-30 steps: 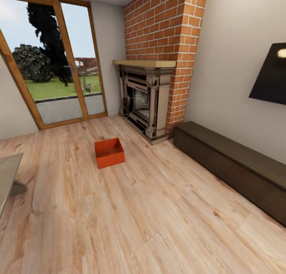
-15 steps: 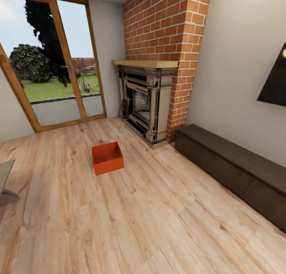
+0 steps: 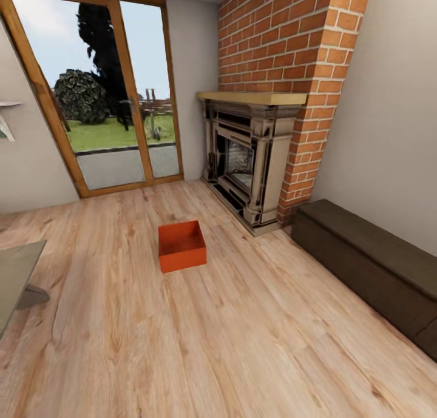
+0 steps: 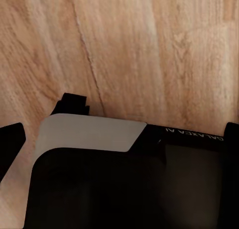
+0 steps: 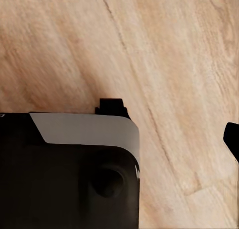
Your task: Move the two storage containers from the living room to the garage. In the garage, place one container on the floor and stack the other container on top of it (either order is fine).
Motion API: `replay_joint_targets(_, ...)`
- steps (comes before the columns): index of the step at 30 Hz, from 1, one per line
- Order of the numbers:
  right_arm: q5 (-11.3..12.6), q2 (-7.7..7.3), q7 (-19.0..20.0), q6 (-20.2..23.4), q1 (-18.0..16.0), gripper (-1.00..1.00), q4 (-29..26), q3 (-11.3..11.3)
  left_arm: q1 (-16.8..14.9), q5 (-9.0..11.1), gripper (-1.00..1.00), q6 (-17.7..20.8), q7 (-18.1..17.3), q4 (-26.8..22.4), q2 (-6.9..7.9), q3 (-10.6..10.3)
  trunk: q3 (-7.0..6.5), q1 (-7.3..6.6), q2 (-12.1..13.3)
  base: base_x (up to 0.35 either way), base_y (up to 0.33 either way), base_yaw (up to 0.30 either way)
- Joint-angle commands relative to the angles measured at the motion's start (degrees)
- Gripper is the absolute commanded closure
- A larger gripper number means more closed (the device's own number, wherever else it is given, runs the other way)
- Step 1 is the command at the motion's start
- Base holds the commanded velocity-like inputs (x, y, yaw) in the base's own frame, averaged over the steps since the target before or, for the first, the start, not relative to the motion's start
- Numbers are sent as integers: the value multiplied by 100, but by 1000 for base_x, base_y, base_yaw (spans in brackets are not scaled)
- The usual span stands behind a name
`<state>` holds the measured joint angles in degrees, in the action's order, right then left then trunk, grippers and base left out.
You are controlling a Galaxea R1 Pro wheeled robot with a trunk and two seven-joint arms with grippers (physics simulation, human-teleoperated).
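Note:
One orange-red storage container [image 3: 182,246] stands open-topped and empty on the living room's light wood-plank floor, in the middle of the head view, between the glass doors and the fireplace. It is some way ahead of me, with bare planks between us. In the left wrist view my left gripper [image 4: 122,144] hangs over wood planks and my own dark base, its black fingertips [image 4: 10,149] at the far edges of the frame, nothing between them. My right gripper [image 5: 117,137] hangs likewise, with one fingertip [image 5: 232,139] at the frame's edge.
A brick fireplace [image 3: 252,157] stands right of the container. A long dark low cabinet [image 3: 370,260] runs along the right wall. Glass doors [image 3: 115,102] lie behind the container. A grey table corner [image 3: 15,278] juts in at the left.
The whole head view has shifted: fireplace, cabinet and container sit further right in the frame and the wall TV has left it. The container itself has not moved on the floor.

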<state>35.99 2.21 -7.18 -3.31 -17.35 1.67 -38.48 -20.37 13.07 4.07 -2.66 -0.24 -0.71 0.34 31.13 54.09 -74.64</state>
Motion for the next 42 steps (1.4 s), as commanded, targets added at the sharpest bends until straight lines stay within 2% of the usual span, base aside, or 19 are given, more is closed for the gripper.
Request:
replay_joint_targets(1,48,6,-1,-30,-6,-100,18,-44,-2,46,-100,25,-15,-3,1,1,5,3,-2,322,0,50)
replay_joint_targets(33,41,7,-1,-20,-6,-100,18,-46,-4,46,-100,28,-15,-3,1,1,5,3,-2,322,0,3)
replay_joint_targets(42,48,5,-2,-21,-6,-100,18,-46,-2,46,-100,26,-14,-3,1,1,5,3,-2,322,0,209)
